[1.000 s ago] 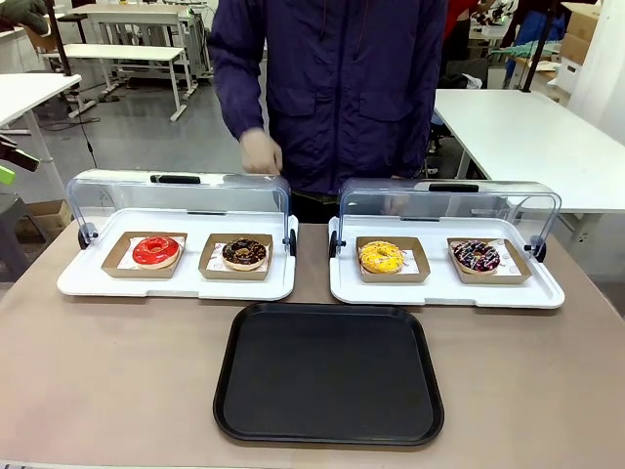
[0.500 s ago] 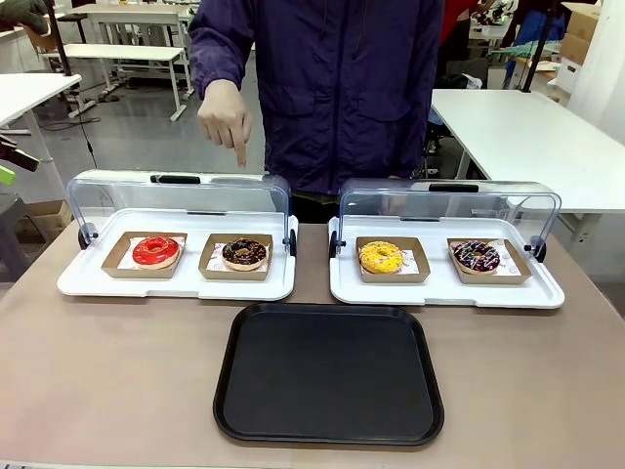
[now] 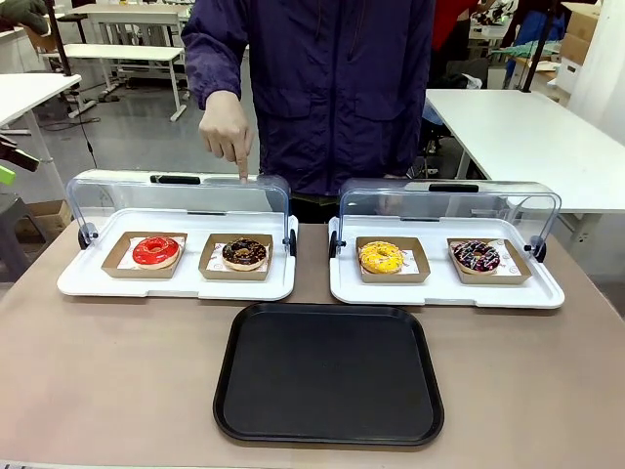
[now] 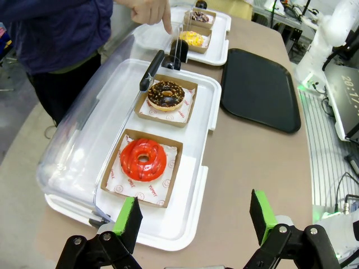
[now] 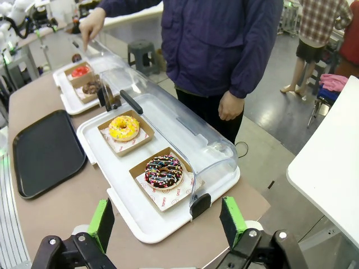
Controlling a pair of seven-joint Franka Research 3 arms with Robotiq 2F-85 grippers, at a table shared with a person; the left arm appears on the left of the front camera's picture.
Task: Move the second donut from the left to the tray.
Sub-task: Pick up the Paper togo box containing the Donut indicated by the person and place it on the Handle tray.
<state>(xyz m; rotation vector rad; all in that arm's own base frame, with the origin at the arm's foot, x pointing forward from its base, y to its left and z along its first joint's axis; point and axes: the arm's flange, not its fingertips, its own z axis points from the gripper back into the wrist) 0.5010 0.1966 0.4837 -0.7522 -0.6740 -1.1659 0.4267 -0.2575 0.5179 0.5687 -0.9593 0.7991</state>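
Tan table (image 3: 117,371), white worktables (image 3: 518,127) behind. Chocolate donut (image 3: 244,253) sits right in far-left white tray (image 3: 176,288); black tray (image 3: 328,376) near-centre. Left gripper (image 4: 195,216) and right gripper (image 5: 167,218) spread wide. Person's pointing hand (image 3: 227,127) now lower, at clear lid (image 3: 176,200).

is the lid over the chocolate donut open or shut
Open: the clear lid is swung back behind the donut, which lies uncovered.

A robotics lab or workshop hall: rows of white worktables (image 3: 518,122) on a bare grey floor (image 3: 137,132), cardboard boxes (image 3: 583,21) behind, loose cables (image 4: 341,185) beside the counter (image 3: 117,371).
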